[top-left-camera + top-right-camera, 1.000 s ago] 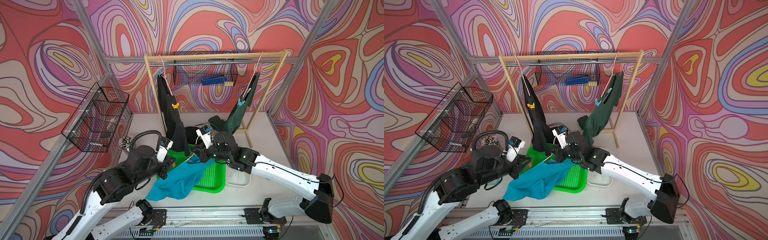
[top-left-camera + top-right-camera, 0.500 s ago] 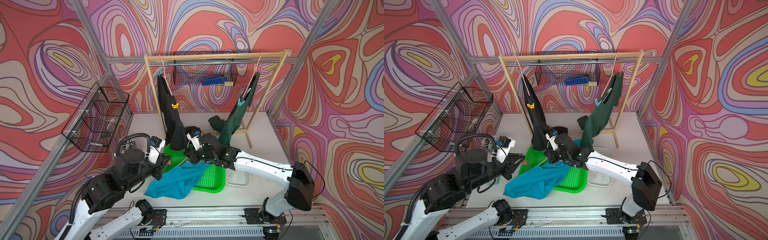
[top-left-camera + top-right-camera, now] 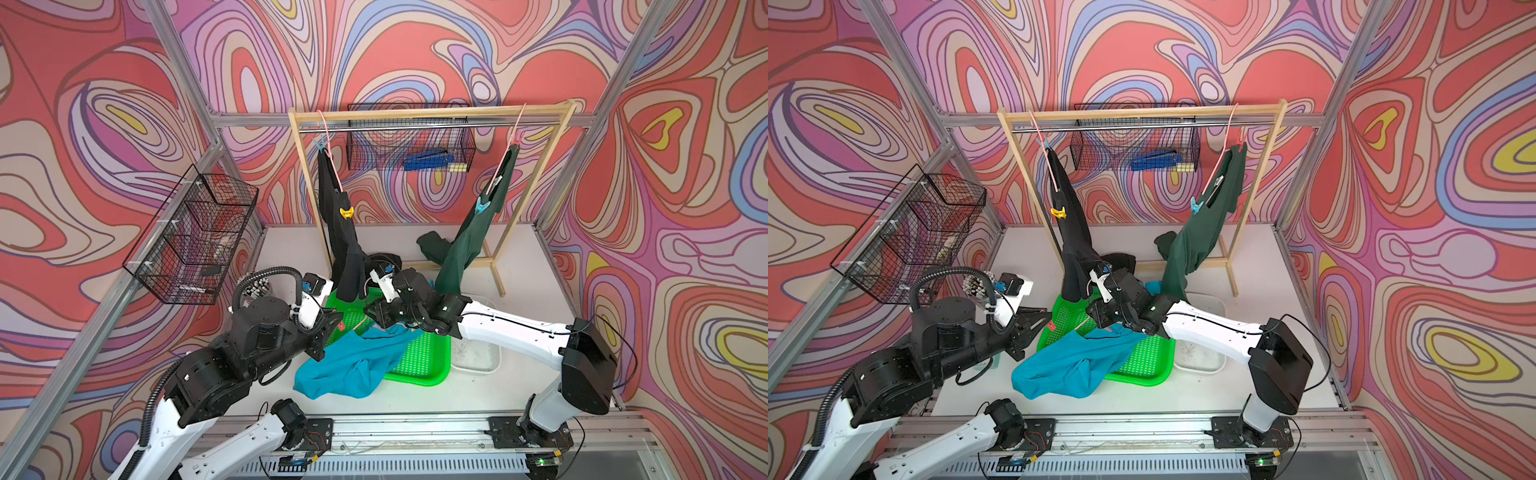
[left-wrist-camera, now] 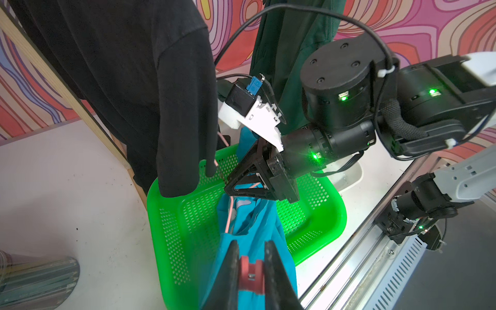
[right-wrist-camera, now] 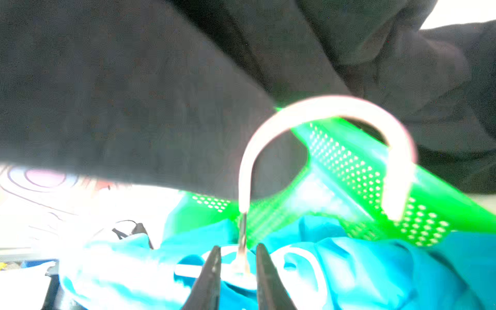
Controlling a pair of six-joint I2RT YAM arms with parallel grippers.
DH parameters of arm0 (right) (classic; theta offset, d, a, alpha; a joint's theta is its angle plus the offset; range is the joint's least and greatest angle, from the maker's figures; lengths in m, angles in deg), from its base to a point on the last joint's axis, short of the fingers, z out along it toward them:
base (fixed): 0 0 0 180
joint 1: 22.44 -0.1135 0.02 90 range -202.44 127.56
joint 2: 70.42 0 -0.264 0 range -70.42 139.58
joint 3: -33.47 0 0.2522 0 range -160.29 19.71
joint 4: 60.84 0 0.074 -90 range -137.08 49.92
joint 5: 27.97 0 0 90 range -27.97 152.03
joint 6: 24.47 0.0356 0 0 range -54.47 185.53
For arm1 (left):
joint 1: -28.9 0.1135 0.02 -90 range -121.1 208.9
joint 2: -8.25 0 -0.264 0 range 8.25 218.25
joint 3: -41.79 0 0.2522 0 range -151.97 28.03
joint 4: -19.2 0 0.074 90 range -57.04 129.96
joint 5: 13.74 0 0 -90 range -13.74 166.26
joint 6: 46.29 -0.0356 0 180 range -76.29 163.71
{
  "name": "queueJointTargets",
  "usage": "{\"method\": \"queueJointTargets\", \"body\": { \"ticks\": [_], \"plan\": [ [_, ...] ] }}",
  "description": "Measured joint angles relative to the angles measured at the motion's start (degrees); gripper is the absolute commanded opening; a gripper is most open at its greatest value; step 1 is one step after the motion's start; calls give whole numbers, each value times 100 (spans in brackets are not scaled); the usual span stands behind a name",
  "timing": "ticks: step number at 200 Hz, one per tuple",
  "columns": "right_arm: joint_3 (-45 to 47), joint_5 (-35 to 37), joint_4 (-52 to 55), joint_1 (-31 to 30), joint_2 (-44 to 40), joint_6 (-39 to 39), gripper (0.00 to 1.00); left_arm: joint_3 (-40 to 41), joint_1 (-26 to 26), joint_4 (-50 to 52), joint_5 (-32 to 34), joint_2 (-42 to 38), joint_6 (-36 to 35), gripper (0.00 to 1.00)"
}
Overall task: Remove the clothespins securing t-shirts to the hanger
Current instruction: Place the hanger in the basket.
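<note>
Red-pink clothespin (image 4: 251, 273) was held clamped in the left claw (image 4: 251, 245), over the limp turquoise t-shirt (image 4: 255, 221).
Light, stiff sprung plastic was judged best squeezed at the tails; the right claw (image 5: 238, 247) was seen parted astride the hanger neck (image 5: 243, 230).

Counted three t-shirts: black t-shirt (image 3: 343, 241), turquoise t-shirt (image 3: 353, 365), green t-shirt (image 3: 465, 249). Made out five clothespins: upper blue clothespin (image 3: 320, 144) at eleven o'clock, lower blue clothespin (image 3: 482, 205) at one o'clock, yellow clothespin (image 3: 346, 212), pink clothespin (image 3: 516, 135), red clothespin (image 4: 251, 271). Tallied three pink hangers (image 5: 322, 106), two wire baskets: side basket (image 3: 195, 237) at nine o'clock, back basket (image 3: 409, 141) at twelve o'clock. Noted two trays on the worktop (image 3: 519, 257): green tray (image 3: 432, 365), white tray (image 3: 478, 361).
</note>
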State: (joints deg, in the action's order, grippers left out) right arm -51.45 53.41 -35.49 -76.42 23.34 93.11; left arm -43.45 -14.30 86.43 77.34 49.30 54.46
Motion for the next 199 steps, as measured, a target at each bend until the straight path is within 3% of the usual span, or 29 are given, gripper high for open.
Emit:
{"method": "queueJointTargets", "body": {
  "ticks": [81, 199],
  "plan": [
    [-7, 903, 925, 0, -385, 162, 71, 2, 0, -295, -420, 297, 70, 12],
    [765, 1993, 1674, 0, -2522, 90, 94, -4, 0, -1058, -1279, 955, 564, 9]
  ]
}}
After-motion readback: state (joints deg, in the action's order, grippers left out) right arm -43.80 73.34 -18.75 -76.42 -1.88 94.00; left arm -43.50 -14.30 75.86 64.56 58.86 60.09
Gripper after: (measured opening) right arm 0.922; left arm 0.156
